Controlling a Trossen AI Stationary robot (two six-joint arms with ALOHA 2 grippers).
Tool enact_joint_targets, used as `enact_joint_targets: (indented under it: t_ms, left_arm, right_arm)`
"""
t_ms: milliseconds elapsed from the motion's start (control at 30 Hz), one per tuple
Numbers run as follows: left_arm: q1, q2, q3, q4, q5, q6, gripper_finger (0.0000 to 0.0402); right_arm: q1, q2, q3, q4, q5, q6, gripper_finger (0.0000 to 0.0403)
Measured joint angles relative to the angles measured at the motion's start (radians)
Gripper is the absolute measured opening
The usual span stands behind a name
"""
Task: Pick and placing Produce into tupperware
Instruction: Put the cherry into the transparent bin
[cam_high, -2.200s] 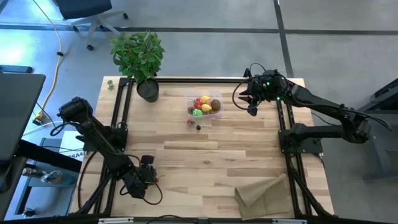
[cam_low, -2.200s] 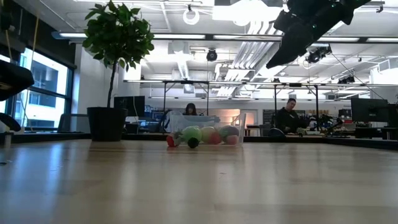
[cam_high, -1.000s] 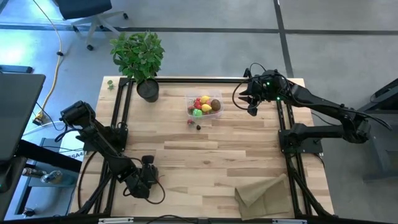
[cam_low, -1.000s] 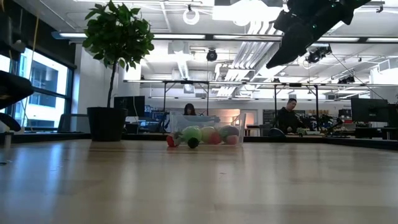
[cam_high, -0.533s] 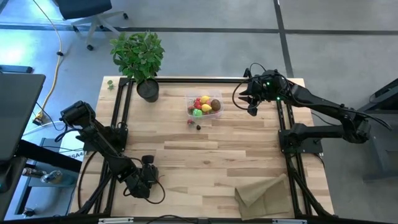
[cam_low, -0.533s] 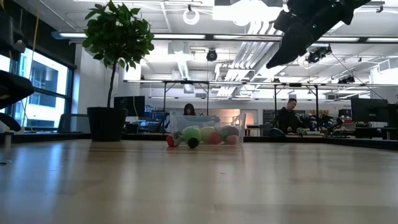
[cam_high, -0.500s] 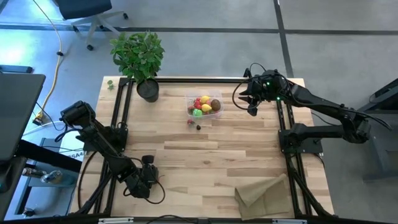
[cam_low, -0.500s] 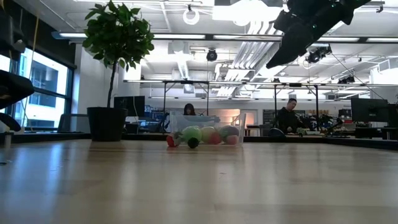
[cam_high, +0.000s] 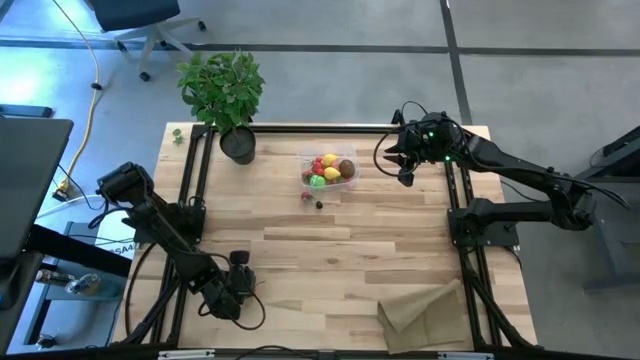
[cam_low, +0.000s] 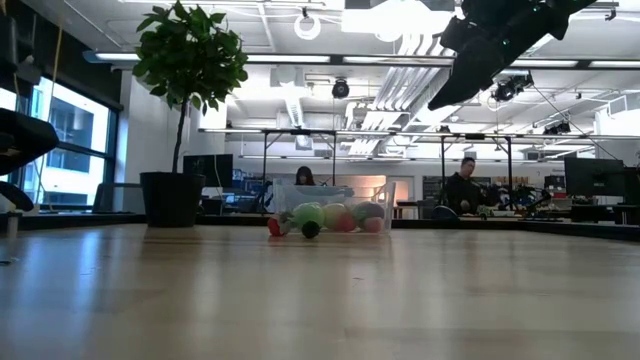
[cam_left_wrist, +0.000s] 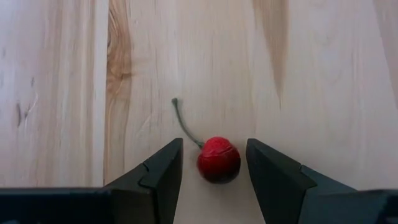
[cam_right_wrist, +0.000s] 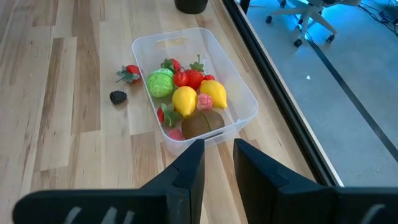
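A red cherry (cam_left_wrist: 219, 160) with a thin stem lies on the wood near the table's near-left corner. My left gripper (cam_left_wrist: 212, 149) is low over it and open, with one finger on either side and a gap to each; it also shows in the high view (cam_high: 240, 285). The clear tupperware (cam_right_wrist: 193, 87) stands at the far middle of the table (cam_high: 328, 170). It holds two lemons, a small cabbage, a kiwi and red berries. My right gripper (cam_right_wrist: 219, 144) hangs high at the far right (cam_high: 402, 165), its fingers a little apart and holding nothing.
A strawberry (cam_right_wrist: 129, 74) and a dark berry (cam_right_wrist: 117, 96) lie on the table beside the tupperware. A potted plant (cam_high: 225, 95) stands at the far left. A tan paper bag (cam_high: 420, 305) lies at the near right. People sit in the room behind the table (cam_low: 465, 185).
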Motion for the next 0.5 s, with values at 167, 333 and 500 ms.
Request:
enact_joint_targets:
  t_ms: [167,333,500]
  left_arm:
    - [0.000,0.031,0.000,0.019,0.012,-0.001,0.0165]
    - [0.000,0.038,0.002,0.025,0.011,-0.015,0.0165]
    - [0.000,0.039,0.002,0.025,0.016,-0.016,0.0163]
  right_arm:
    - [0.000,0.000,0.000,0.000,0.000,0.000,0.0076]
    - [0.000,0.000,0.000,0.000,0.000,0.000,0.0076]
    - [0.000,0.000,0.000,0.000,0.000,0.000,0.0076]
